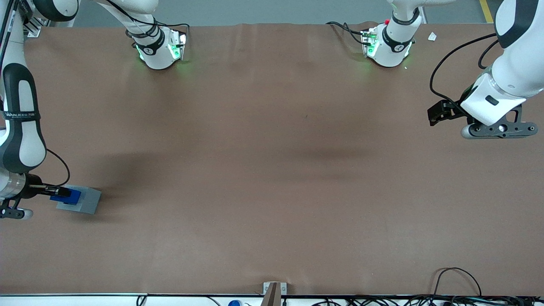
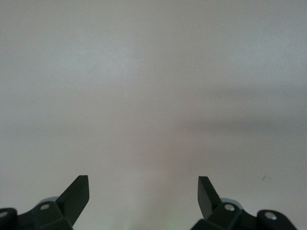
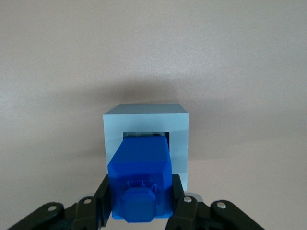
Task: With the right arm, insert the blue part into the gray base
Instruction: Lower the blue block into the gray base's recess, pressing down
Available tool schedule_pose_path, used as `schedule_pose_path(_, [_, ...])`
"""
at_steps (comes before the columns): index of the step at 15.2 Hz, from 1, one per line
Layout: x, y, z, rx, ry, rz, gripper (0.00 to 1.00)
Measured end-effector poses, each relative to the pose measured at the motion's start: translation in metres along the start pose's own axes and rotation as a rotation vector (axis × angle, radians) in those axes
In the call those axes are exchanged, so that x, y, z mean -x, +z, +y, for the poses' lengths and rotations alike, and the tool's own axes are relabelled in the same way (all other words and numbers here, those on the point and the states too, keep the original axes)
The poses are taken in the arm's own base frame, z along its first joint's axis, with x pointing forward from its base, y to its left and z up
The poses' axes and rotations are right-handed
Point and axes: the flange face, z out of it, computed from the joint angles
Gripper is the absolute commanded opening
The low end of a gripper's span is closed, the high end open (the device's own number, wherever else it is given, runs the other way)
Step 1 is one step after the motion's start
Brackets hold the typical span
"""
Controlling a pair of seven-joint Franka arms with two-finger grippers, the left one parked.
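Note:
The gray base sits on the brown table near the working arm's end. My right gripper is shut on the blue part and holds it over the base. In the right wrist view the blue part sits clamped between the black fingers, its stub toward the camera. Its lower end reaches into the square recess of the gray base. How deep it sits I cannot tell.
The brown table mat spreads wide toward the parked arm's end. The two arm bases stand at the table's edge farthest from the front camera. Cables lie along the nearest edge.

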Motion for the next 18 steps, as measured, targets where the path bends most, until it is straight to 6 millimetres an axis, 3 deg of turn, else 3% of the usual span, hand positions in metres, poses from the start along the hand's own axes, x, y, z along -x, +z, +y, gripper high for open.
schedule_pose_path(18, [0.0013, -0.0018, 0.0012, -0.002, 0.002, -0.022, 0.00])
